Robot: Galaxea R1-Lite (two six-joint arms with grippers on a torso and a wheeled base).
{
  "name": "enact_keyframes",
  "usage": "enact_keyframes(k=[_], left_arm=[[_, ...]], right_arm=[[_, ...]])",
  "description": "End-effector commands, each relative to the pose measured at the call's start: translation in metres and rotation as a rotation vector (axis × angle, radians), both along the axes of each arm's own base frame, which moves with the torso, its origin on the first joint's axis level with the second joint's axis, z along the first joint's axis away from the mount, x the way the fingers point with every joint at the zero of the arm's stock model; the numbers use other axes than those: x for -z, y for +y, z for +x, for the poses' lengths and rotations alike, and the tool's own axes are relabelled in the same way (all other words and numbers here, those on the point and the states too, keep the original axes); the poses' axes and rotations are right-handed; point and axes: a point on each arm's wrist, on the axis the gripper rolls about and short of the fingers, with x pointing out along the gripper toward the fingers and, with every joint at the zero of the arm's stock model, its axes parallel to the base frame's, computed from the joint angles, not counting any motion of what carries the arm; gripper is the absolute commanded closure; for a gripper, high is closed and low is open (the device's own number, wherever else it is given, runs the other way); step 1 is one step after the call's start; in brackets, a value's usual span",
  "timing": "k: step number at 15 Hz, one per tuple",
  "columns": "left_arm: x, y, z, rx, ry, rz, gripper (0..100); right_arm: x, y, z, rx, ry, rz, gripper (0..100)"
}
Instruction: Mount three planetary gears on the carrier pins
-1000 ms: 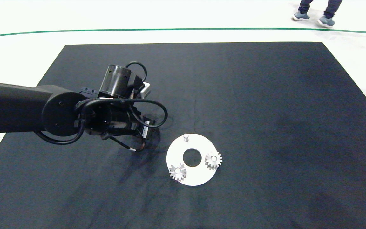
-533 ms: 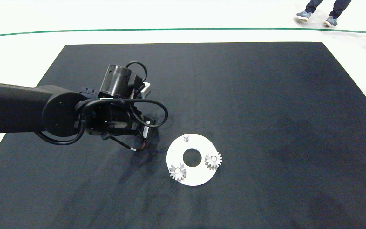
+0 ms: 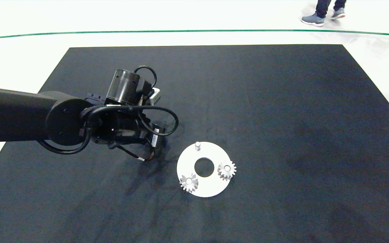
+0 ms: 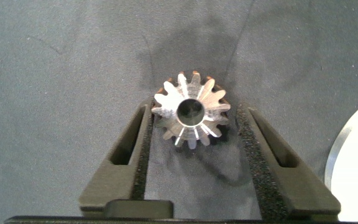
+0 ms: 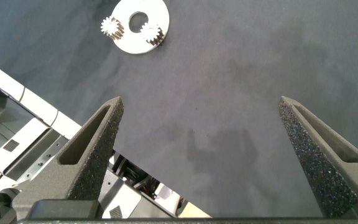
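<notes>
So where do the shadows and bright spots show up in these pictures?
Left wrist view: the gear between the left gripper fingers gleams and throws a dark shadow on the cloth. Head view: the floor beyond the table is washed out; the arm casts a soft shadow.

Head view looks steeply down over the whole black mat (image 3: 282, 101). Left wrist view sits close above it, facing straight down. Right wrist view hangs high and far, sharing the white disc (image 3: 204, 169) (image 5: 140, 25) with the head view.
</notes>
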Motion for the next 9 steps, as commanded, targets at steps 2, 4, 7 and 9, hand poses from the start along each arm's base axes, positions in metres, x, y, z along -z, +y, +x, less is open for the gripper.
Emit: enact_keyframes(k=[2, 4, 7, 9], left_arm=[[-0.001, 0.0008, -0.0004, 0.001, -0.003, 0.005, 58], [0.0009, 0.001, -0.0008, 0.002, 0.001, 0.008, 61], [0.0013, 0.001, -0.0019, 0.003, 0.002, 0.009, 67], [-0.0001, 0.0017, -0.0022, 0.003, -0.002, 0.008, 71]], right_arm=[[0.0005, 0.0001, 0.0002, 0.002, 0.004, -0.005, 0], [0.0005, 0.0002, 0.0002, 0.0, 0.004, -0.005, 0], [0.0005, 0.0005, 0.0005, 0.0, 0.005, -0.006, 0], [0.0014, 0.0009, 0.0009, 0.002, 0.007, -0.008, 0]])
